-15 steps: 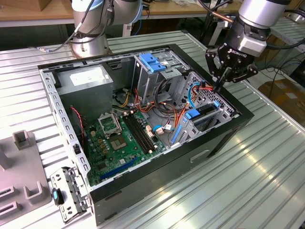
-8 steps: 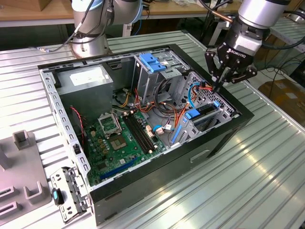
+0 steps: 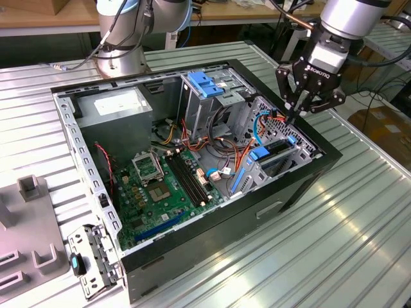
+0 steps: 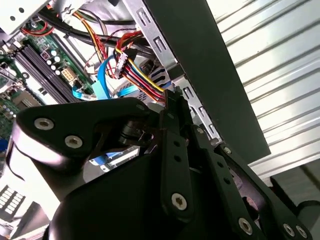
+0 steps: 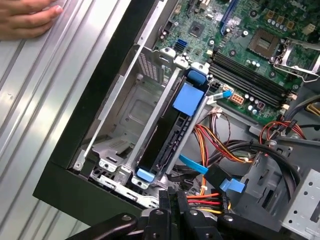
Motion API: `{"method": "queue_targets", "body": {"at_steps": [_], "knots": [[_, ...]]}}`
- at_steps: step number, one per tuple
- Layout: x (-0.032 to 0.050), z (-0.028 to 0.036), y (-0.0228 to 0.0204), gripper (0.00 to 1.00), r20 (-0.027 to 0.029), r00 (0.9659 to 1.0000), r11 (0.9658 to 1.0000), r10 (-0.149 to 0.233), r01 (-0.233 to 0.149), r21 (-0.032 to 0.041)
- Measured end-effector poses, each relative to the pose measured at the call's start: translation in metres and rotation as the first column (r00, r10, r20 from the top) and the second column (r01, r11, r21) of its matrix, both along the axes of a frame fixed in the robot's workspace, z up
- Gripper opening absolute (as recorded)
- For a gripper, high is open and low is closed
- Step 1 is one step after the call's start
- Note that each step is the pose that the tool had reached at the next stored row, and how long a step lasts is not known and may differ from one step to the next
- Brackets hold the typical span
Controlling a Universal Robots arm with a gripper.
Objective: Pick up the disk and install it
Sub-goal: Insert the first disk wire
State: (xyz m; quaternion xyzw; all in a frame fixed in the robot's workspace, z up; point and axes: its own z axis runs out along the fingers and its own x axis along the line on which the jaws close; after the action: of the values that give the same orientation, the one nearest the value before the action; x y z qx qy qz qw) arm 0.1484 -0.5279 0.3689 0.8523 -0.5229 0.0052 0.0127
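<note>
Disk seated in the case's drive bay, gripper above it.

The disk (image 5: pixel 172 132), dark-edged with blue rails and a blue tab, stands on edge in the grey bay (image 5: pixel 125 115), long axis running from the case wall toward the motherboard (image 5: pixel 240 45). The gripper (image 3: pixel 297 110) hovers over the case corner, fingers nearly closed, most likely on something thin.

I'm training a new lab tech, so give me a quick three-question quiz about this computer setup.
1. True or false: the gripper is clamped on the disk.
2. In the exterior view, the gripper hangs over: A) the motherboard, B) the drive bay at the right end of the computer case, C) the bare table.
3. In the first wrist view, what rests on the table outside the case?

Key: 1 false, the disk sits in the bay. 2 B. 3 a hand.
</note>
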Motion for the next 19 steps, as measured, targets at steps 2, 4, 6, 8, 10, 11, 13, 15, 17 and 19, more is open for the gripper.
{"method": "queue_targets", "body": {"at_steps": [2, 4, 6, 8, 10, 11, 13, 15, 17, 19], "knots": [[-0.0002, -0.0001, 0.0, 0.16, -0.0001, 0.9997, 0.9997, -0.026, 0.026, 0.0], [-0.0003, -0.0002, 0.0, 0.16, 0.0, 0.9989, 0.9989, -0.047, 0.047, 0.0], [-0.0004, -0.0002, 0.0, 0.16, 0.0, 0.9977, 0.9977, -0.068, 0.068, 0.0], [-0.0006, -0.0003, 0.0, 0.16, 0.0, 0.9954, 0.9954, -0.096, 0.096, -0.0001], [-0.0009, -0.0004, 0.0, 0.16, 0.0, 0.9932, 0.9932, -0.116, 0.116, 0.0], [-0.001, -0.0005, 0.0, 0.16, 0.0, 0.9919, 0.9919, -0.127, 0.127, 0.0001], [-0.0013, -0.0005, 0.0, 0.16, -0.0001, 0.9893, 0.9893, -0.146, 0.146, 0.0001], [-0.0018, -0.0005, 0.0, 0.16, 0.0, 0.9857, 0.9857, -0.168, 0.168, 0.0001], [-0.0028, -0.0005, 0.0001, 0.16, -0.0001, 0.9847, 0.9847, -0.174, 0.174, 0.0001], [-0.0047, -0.0005, 0.0002, 0.16, -0.0001, 0.9847, 0.9847, -0.174, 0.174, 0.0]]}}
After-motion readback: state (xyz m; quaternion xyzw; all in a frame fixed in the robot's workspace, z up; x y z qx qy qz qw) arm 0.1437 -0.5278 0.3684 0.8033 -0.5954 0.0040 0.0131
